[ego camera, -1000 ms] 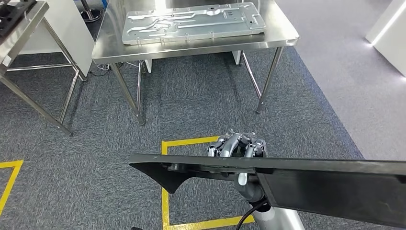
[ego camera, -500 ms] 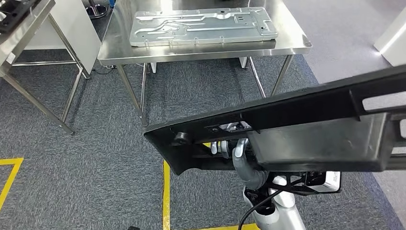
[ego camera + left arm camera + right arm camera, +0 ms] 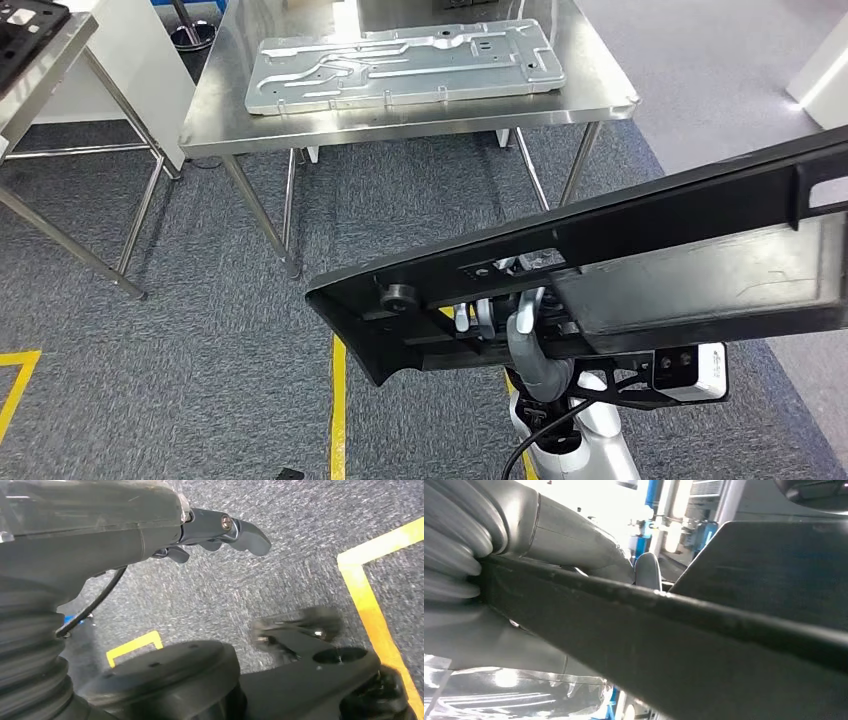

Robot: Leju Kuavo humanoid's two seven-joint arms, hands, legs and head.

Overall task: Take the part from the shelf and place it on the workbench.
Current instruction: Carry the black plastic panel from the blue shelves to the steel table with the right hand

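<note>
carrying long black part (image 3: 640, 260) gripped underneath by right hand (image 3: 520, 330), left hand (image 3: 220, 530) open and empty; best kept level approaching steel bench (image 3: 590, 85), clear of metal plate (image 3: 400, 62).

Ahead of you lies grey carpet (image 3: 200, 330) marked with yellow floor tape (image 3: 337, 400). At the far side stands a steel bench (image 3: 590, 85) on thin legs, carrying a flat embossed metal plate (image 3: 400, 62). To the far left you see the corner of a second steel table (image 3: 40, 60), with a white cabinet (image 3: 140, 60) behind it. On the right, the carpet gives way to smooth pale grey flooring (image 3: 720, 70).
</note>
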